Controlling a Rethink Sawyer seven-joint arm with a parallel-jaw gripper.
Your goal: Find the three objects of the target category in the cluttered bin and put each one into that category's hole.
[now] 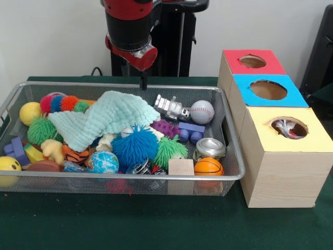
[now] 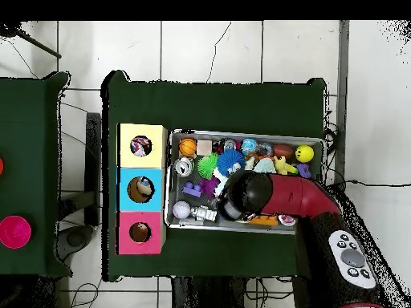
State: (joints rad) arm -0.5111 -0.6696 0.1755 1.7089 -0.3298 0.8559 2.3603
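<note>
A wire mesh bin [image 1: 130,177] [image 2: 245,133] holds several toys. Among them are a baseball [image 1: 202,112] [image 2: 181,210], a basketball [image 1: 208,166] [image 2: 188,147], a globe ball [image 1: 102,162], a blue fuzzy ball [image 1: 134,146] and a silver toy robot [image 1: 170,108]. A pale green cloth [image 1: 106,120] covers the middle. My gripper [image 1: 143,80] hangs over the bin's back rim, above the cloth and touching nothing. In the overhead view the arm's head [image 2: 245,195] hides it. Beside the bin stand three boxes with holes: red [image 1: 252,61], blue [image 1: 268,89] and yellow [image 1: 289,127].
A tin can [image 1: 209,148], a wooden block [image 1: 180,167], green fuzzy balls [image 1: 41,130] and a yellow smiley ball [image 1: 9,167] crowd the bin. Something lies inside the yellow box's hole. A second table with a pink disc [image 2: 14,231] stands apart.
</note>
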